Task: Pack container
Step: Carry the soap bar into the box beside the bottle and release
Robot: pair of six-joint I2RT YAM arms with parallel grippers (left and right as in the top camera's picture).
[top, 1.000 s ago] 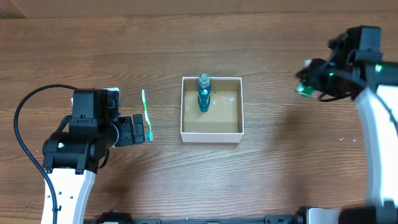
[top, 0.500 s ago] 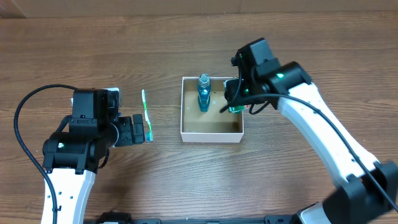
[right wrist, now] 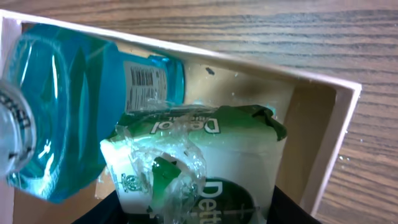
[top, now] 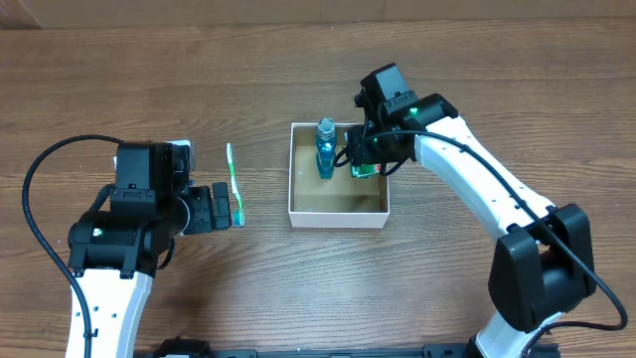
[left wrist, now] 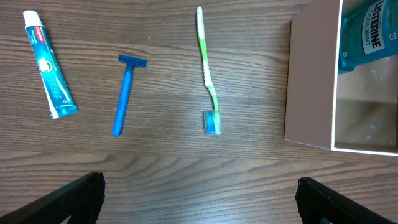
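The container, a square box with white walls and a brown floor, sits mid-table. A blue mouthwash bottle stands inside it at the back. My right gripper is shut on a green-and-white Dettol soap pack and holds it inside the box's right part, beside the bottle. The right wrist view shows the soap pack between the jaws, the bottle and the box wall. My left gripper is open and empty beside a green toothbrush.
The left wrist view shows a toothpaste tube, a blue razor and the toothbrush lying on the wood table left of the box. The left gripper's fingers stand wide apart over bare table.
My right arm has swung in from the far right with the soap pack and brought it down into the box beside the bottle. The left arm has not moved.
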